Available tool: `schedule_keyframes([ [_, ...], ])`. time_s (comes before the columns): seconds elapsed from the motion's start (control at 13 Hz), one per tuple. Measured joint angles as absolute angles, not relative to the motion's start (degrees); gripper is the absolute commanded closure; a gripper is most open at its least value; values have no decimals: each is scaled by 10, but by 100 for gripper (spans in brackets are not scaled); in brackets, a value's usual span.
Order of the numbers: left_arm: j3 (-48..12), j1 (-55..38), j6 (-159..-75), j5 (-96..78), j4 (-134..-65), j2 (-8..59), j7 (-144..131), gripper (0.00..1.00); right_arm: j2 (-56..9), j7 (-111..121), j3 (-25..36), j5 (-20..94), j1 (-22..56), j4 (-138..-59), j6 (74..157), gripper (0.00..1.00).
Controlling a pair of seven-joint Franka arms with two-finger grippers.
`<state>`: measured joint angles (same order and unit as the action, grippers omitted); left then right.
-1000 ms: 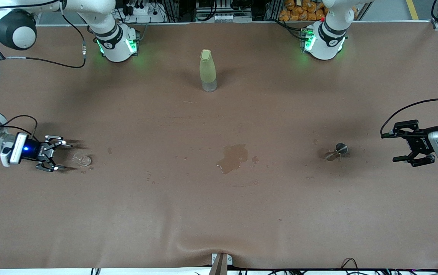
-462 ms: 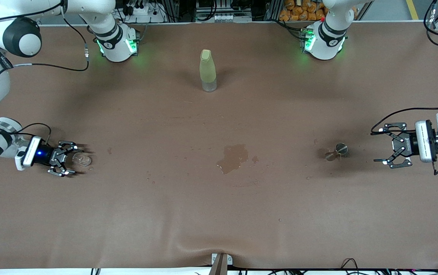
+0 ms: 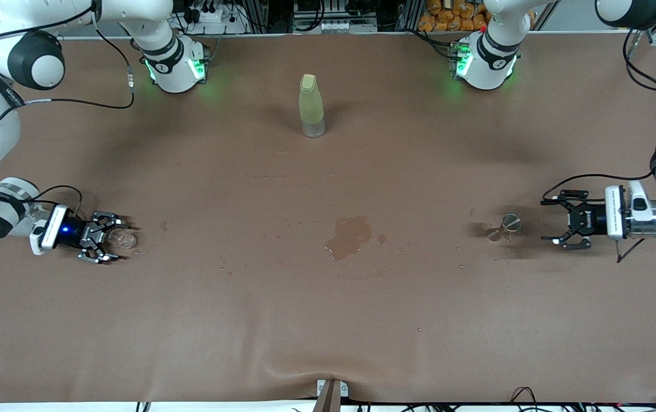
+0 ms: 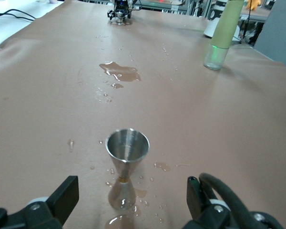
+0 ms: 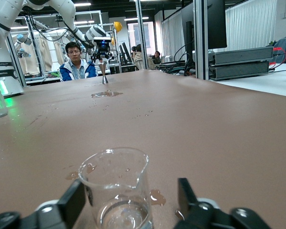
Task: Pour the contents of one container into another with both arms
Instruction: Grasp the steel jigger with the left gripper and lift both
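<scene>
A small clear glass beaker stands at the right arm's end of the table, wet inside. My right gripper lies low at the table, open, with the beaker between its fingers and a gap on each side. A steel jigger stands upright at the left arm's end in small droplets. My left gripper is open, higher than the jigger and just short of it. In the left wrist view the jigger stands centred ahead of the spread fingers.
A capped yellow-green bottle stands mid-table near the arms' bases. A brown puddle and scattered droplets lie between the beaker and the jigger. The brown cloth ripples at its edge nearest the camera.
The right gripper has slid forward until its fingers flank the beaker. The left gripper has moved in toward the jigger, still open.
</scene>
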<state>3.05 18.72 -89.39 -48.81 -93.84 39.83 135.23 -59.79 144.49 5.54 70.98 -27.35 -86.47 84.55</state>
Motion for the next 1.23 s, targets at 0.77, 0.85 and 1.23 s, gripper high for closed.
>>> schedule_keyframes([
  [0.77, 16, 186, -887, -577, -936, 499, 1493, 0, -599, 1445, 52, 712, -274, -845, 835, 75],
  [0.85, 14, 185, -887, -582, -934, 504, 1493, 0, -599, 1440, 51, 712, -274, -833, 828, 77],
  [1.23, 4, 180, -887, -609, -929, 512, 1493, 0, -590, 1403, 12, 713, -270, -810, 816, 86],
])
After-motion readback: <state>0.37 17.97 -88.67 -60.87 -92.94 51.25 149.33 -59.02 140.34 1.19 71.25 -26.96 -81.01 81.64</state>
